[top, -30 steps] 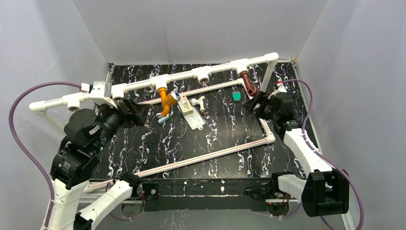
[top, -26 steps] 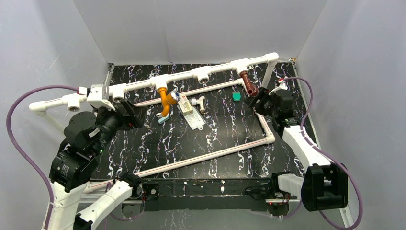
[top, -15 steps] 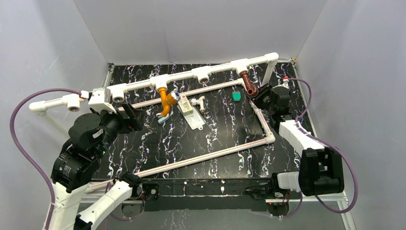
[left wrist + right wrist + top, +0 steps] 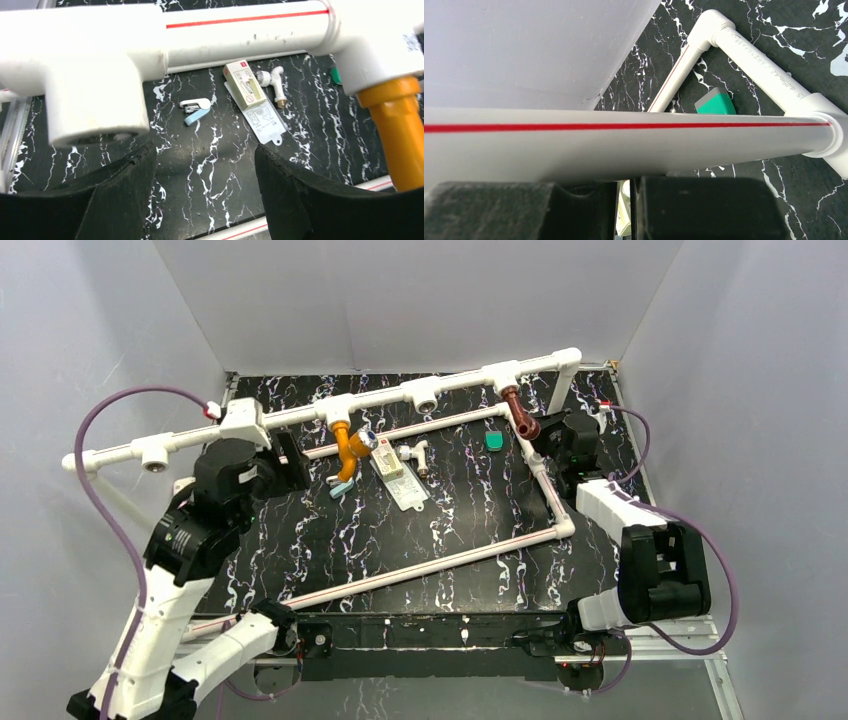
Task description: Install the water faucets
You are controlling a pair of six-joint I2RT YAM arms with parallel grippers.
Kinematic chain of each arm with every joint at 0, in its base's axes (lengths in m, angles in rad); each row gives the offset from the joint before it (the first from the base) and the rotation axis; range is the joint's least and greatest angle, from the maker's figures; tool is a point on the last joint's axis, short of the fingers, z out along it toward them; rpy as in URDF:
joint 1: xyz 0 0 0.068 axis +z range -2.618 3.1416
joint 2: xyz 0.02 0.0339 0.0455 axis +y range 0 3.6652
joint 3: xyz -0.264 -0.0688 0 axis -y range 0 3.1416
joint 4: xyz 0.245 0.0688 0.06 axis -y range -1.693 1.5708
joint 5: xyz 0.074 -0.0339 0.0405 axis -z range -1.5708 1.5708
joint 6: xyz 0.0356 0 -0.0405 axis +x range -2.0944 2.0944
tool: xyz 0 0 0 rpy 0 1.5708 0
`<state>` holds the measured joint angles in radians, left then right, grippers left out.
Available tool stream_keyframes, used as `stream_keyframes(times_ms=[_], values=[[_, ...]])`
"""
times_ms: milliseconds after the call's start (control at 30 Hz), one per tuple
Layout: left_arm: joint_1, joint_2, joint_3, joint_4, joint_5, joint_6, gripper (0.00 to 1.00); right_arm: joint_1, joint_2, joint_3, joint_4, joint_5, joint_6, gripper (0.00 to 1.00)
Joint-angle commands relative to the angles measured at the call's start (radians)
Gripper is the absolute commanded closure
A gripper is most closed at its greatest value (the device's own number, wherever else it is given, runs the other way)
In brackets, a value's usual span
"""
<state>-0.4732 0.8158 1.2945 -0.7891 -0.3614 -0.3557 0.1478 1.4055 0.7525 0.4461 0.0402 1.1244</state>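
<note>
- We see a white pipe frame point(image 4: 455, 560) lying on the black marbled table point(image 4: 450, 520), its long top rail carrying a row of downward sockets.
- The orange faucet point(image 4: 345, 448) sits in one socket point(image 4: 338, 412) near the middle of the rail, its spout hanging towards the table.
- The reddish-brown faucet point(image 4: 520, 412) sits in the socket point(image 4: 500, 375) nearest the right end of the rail.
- The socket between those two point(image 4: 425, 396) holds nothing, and neither does the one near the left end point(image 4: 155, 452).
- The white faucet point(image 4: 415, 455) lies loose on the table, just beside a clear packet point(image 4: 398, 478) that has a printed card inside.
- A small teal piece point(image 4: 493, 440) lies near the reddish-brown faucet, apart from it.
- A little blue and white clip point(image 4: 194, 106) lies on the table left of the packet.
- The left gripper point(image 4: 205, 155) is spread wide with nothing between its fingers point(image 4: 125, 195). It hangs just under another empty socket point(image 4: 95, 105), with the orange faucet off to one side.
- The right gripper point(image 4: 625, 192) has its fingers point(image 4: 709, 210) nearly together, only a thin slit between them, and we see nothing held there. A red-striped pipe point(image 4: 624, 145) of the frame crosses right at their tips.
</note>
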Motion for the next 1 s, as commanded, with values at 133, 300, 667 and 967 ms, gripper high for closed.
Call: stream_keyframes(times_ms=[133,300,667,967], values=[[0.001,0.101,0.004,0.102,-0.159,0.068,0.46,-0.005,0.078,0.080,0.095,0.095,0.074,0.88],[0.001,0.149,0.005,0.155,-0.268,0.128,0.62,-0.006,0.124,0.110,0.105,0.131,0.080,0.90],[0.005,0.253,0.038,0.236,-0.316,0.195,0.79,-0.022,0.255,0.214,0.107,0.229,0.149,0.96],[0.013,0.370,0.109,0.297,-0.270,0.224,0.81,-0.037,0.359,0.293,0.122,0.399,0.215,0.99]])
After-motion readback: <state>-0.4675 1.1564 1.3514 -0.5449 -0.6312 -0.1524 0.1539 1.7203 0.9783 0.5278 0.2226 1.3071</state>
